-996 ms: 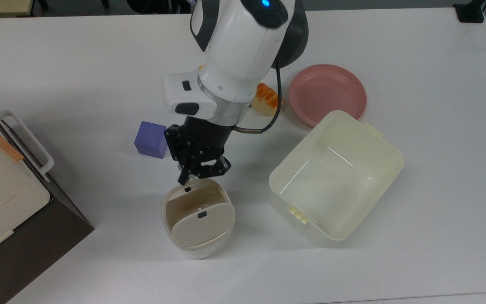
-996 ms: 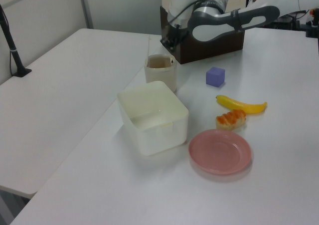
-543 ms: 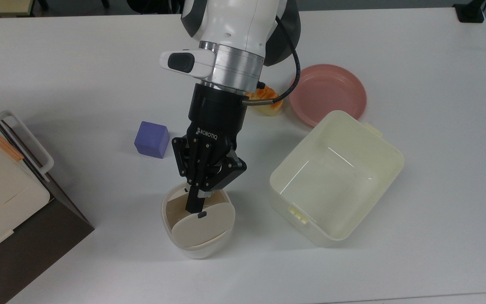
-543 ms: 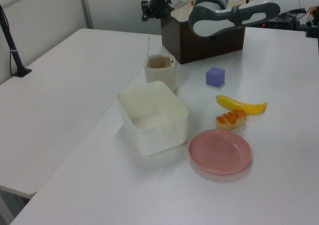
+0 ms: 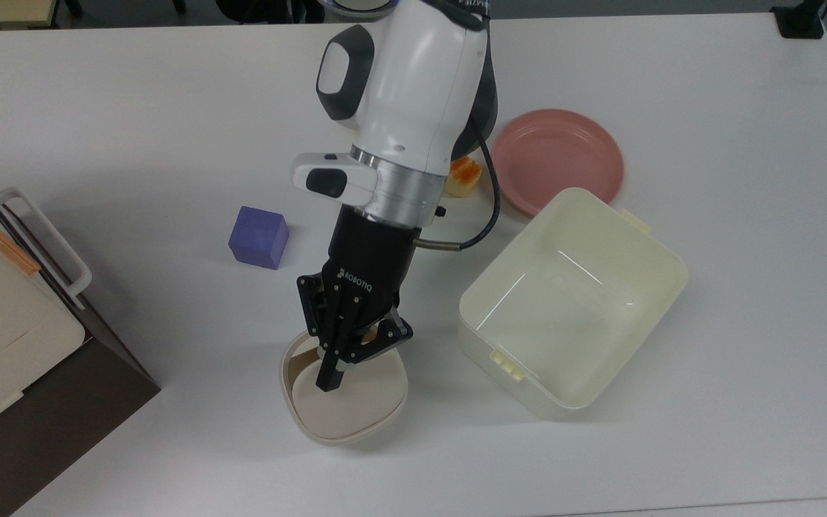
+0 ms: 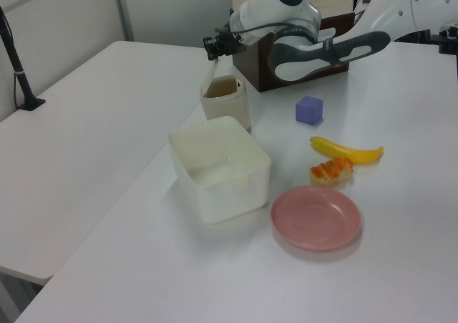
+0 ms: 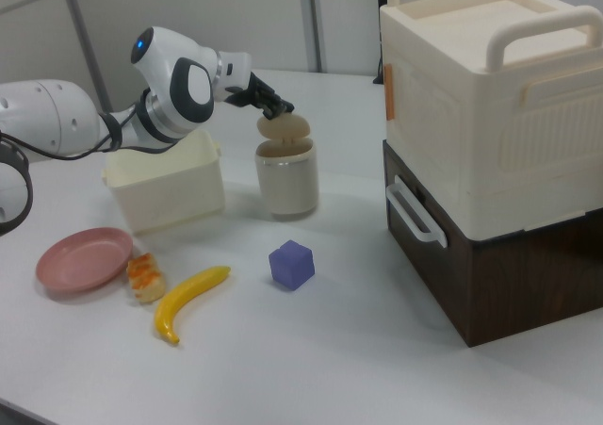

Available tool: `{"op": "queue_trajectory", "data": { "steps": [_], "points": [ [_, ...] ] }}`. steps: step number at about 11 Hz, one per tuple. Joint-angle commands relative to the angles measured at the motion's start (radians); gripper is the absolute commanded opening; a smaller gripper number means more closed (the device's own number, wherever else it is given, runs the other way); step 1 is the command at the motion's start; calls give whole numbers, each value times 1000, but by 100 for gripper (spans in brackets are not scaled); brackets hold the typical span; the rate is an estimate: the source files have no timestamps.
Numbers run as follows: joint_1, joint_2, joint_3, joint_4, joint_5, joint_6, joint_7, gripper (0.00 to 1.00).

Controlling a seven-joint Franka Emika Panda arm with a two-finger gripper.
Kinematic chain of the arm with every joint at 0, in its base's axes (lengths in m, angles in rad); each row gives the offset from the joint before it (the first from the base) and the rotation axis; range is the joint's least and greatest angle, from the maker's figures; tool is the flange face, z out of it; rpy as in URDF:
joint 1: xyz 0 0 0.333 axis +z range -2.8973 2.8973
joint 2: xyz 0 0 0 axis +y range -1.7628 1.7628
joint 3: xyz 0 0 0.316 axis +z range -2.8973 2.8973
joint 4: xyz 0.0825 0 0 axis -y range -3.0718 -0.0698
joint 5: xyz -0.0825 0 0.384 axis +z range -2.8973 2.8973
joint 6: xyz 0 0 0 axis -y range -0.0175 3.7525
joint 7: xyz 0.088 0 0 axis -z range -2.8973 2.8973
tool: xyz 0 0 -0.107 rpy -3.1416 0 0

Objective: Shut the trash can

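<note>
While black hand [image 5: 329,380] fingers pinch together, smooth rounded-square trash can [image 5: 345,402], flat beige lid tilted.

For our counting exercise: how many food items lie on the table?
2: a banana and an orange-topped pastry, side by side between the purple cube and the pink plate. Nothing else edible shows.

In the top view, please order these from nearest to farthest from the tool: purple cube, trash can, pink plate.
From the tool:
1. Trash can, directly under it.
2. Purple cube, toward the top view's upper left.
3. Pink plate, toward the top view's upper right.
</note>
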Motion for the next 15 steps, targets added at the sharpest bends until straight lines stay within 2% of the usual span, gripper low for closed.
{"op": "queue_trajectory", "data": {
  "steps": [1,3,4,8,10,11,12,13,15],
  "points": [
    [18,-51,1,-38,21,-266,-253,0],
    [20,-65,1,-39,102,-402,-444,0],
    [18,-66,1,-44,104,-429,-475,0],
    [23,-59,10,-134,92,-431,-507,0],
    [21,-50,50,-204,48,-424,-504,0],
    [18,-51,58,-200,50,-422,-497,0],
    [17,-75,56,-164,69,-431,-492,0],
    [18,-103,49,-131,125,-433,-468,0],
    [20,-122,41,-62,232,-442,-434,11]
  ]
}}
